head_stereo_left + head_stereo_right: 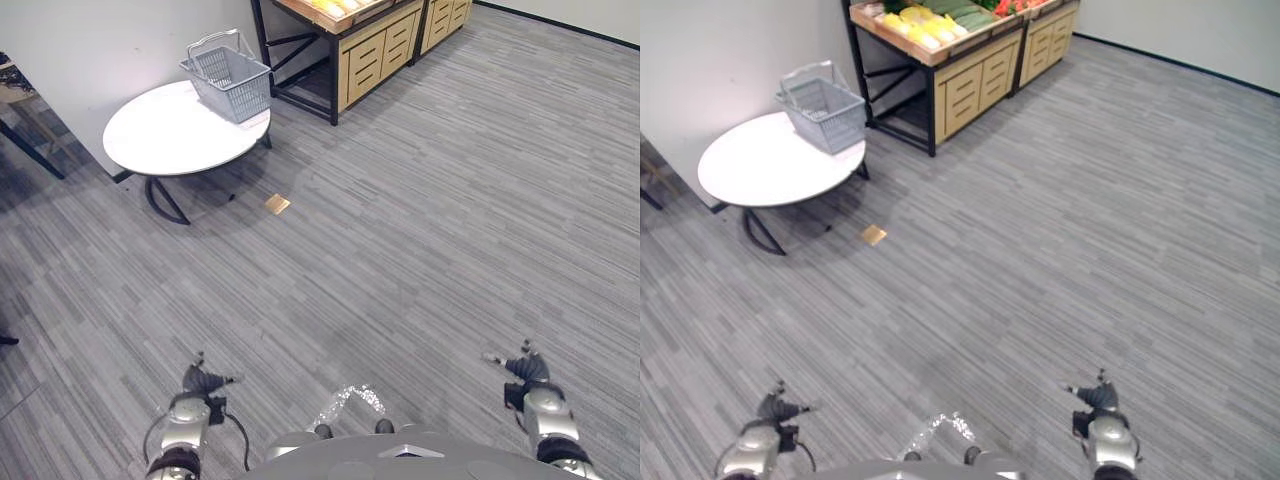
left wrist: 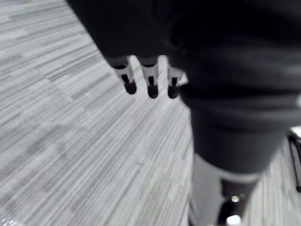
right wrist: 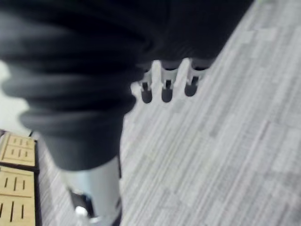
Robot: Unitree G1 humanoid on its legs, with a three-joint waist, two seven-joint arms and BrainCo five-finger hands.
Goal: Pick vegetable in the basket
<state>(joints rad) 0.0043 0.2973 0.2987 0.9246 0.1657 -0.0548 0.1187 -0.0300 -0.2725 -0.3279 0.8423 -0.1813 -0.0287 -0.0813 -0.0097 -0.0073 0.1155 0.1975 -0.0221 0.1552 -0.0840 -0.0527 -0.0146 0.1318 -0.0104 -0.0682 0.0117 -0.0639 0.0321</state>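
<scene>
Two robot hands hang low at the near edge of the scene, well apart, above a grey striped carpet floor (image 1: 430,220). The left hand (image 1: 197,383) and the right hand (image 1: 527,371) each have loose, nearly straight fingers (image 2: 151,79) that hold nothing. Farther out, a small tan square (image 1: 277,204) lies on the floor. Beyond it stands a round white tabletop (image 1: 160,135) on dark curved legs, close to a white wall (image 1: 100,50). A grey wire basket (image 1: 232,82) sits upright at the tabletop's far right edge, handles raised. Farthest off, just right of the table, is a wooden stand (image 1: 965,90) with drawers. The vegetables (image 1: 915,18), yellow, green and red, lie in its top tray, far from both hands
</scene>
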